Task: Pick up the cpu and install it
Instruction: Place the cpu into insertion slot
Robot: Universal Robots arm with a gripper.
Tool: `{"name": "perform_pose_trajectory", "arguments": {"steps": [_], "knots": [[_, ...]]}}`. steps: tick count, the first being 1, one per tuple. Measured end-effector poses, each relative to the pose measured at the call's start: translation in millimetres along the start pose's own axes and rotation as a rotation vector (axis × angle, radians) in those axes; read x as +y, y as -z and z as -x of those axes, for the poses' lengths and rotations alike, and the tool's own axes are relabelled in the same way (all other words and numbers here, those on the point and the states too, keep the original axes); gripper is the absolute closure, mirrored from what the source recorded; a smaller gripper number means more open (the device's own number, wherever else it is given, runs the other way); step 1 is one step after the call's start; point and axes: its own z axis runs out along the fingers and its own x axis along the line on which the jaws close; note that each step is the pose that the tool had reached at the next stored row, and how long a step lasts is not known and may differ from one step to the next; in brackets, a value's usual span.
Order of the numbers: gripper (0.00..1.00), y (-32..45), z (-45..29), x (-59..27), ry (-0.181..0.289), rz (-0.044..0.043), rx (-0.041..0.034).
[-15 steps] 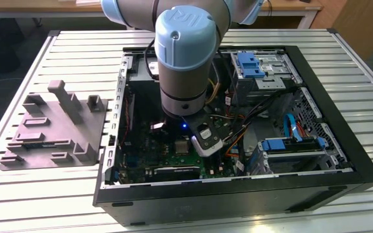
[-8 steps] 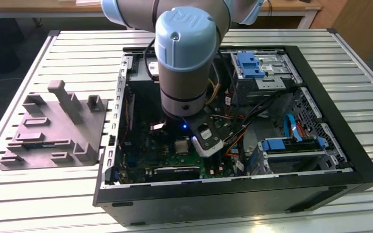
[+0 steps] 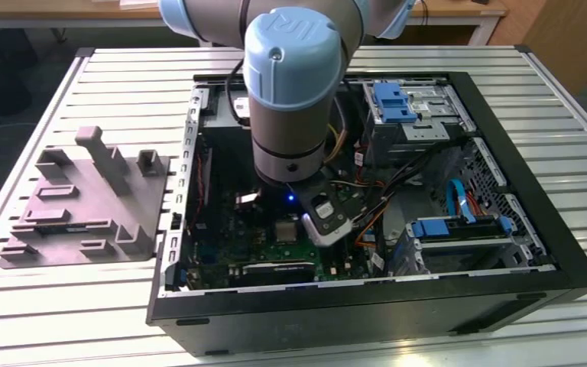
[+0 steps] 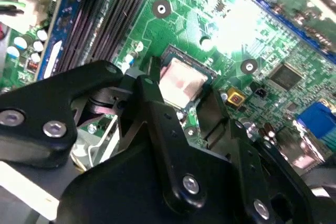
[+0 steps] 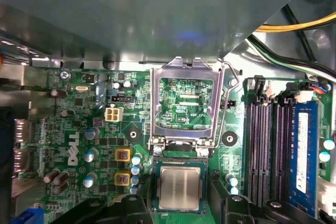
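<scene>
**Cpu in socket, fingers spread**

Arm (image 3: 291,92) reaches down into the open case (image 3: 375,315). In both wrist views the cpu (image 5: 180,187) (image 4: 182,81) lies flat in the socket (image 5: 154,181), just beside the swung-open frame (image 5: 184,66). Gripper (image 5: 180,202) sits low over the board (image 5: 79,145). Its fingers (image 5: 131,209) are spread, one on either side of the cpu. Cannot tell whether they touch its edges.

A robotics lab or workshop: a slatted metal table (image 3: 69,321) carries an open computer case (image 3: 375,321) around the gripper (image 4: 182,87), green motherboard (image 5: 79,129) just below it, grey moulded tray (image 3: 79,222) off to one side, wooden desk (image 3: 59,9) beyond.
</scene>
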Motion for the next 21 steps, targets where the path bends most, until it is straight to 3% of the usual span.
{"name": "perform_pose_trajectory", "arguments": {"steps": [6, 7, 16, 21], "knots": [[0.47, 13.5, 0.0, 0.4, 0.000, 0.0001, 0.0038], [0.54, 15.3, -0.1, 0.5, 0.000, 0.0001, 0.0042], [0.89, 16.2, -0.1, 0.5, 0.000, 0.0001, 0.0048], [0.89, 16.1, -0.1, 0.5, 0.000, 0.0002, 0.0048]]}}
